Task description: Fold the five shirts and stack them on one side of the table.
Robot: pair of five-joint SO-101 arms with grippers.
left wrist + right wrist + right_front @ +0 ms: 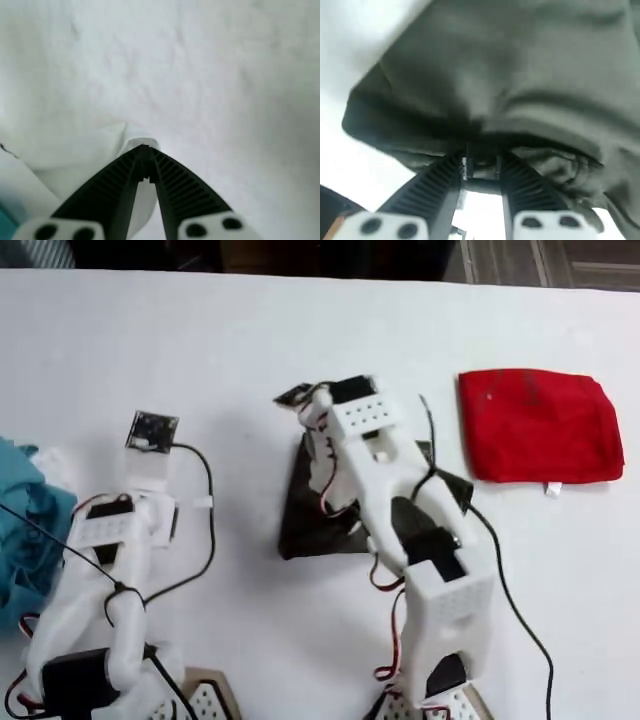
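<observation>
Shirts lie spread along the white table (240,330). At the left edge sits a crumpled teal shirt (25,525). Beside it, the left gripper (145,160) has its jaws closed tip to tip at a fold of white cloth (65,150). In the middle, the right gripper (481,167) pinches the edge of a dark grey shirt (305,525) in narrow jaws. A folded red shirt (538,425) lies flat at the right, apart.
</observation>
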